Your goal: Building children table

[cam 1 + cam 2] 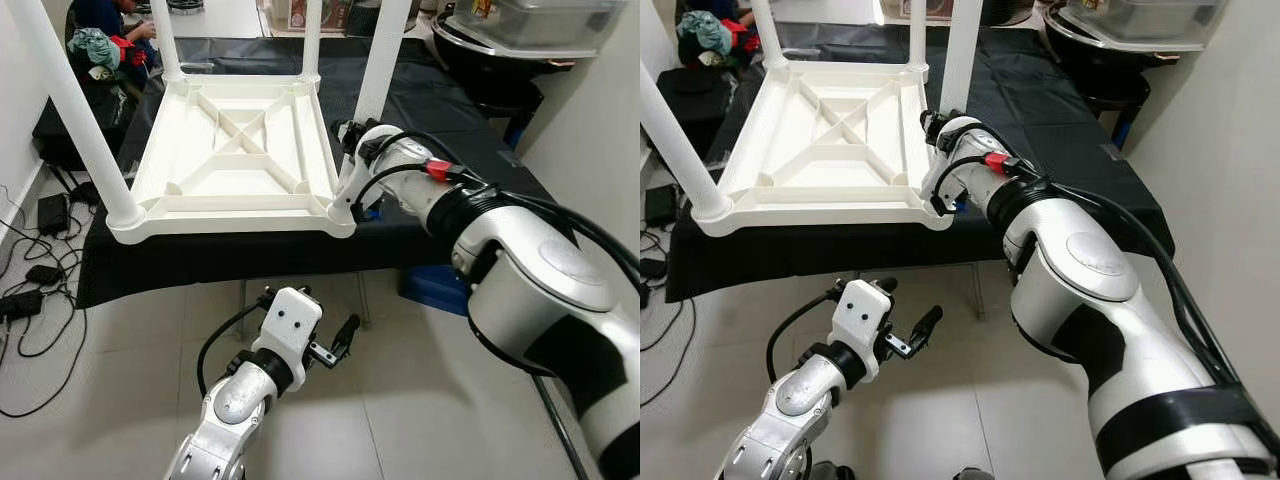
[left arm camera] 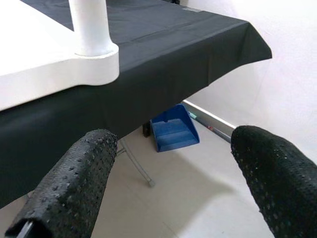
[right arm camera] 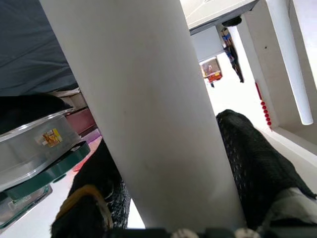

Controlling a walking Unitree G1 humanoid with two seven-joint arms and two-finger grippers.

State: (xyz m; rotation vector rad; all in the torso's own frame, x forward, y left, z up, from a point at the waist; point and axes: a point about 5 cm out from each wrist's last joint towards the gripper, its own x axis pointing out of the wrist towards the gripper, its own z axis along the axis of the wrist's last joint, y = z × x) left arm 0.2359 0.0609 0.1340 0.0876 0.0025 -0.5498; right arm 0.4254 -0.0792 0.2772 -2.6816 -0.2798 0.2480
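Right gripper (image 3: 173,173) clamps something white; left gripper (image 1: 335,345) is at about table height, fingers spread.

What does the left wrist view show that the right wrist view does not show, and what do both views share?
Left wrist view: the open left gripper at about table height, a blue dustpan under the black-covered bench, and a table corner.
Right wrist view: the right gripper shut on the fourth leg, and a lidded container behind.
Both: white parts of the upturned table and black cloth.
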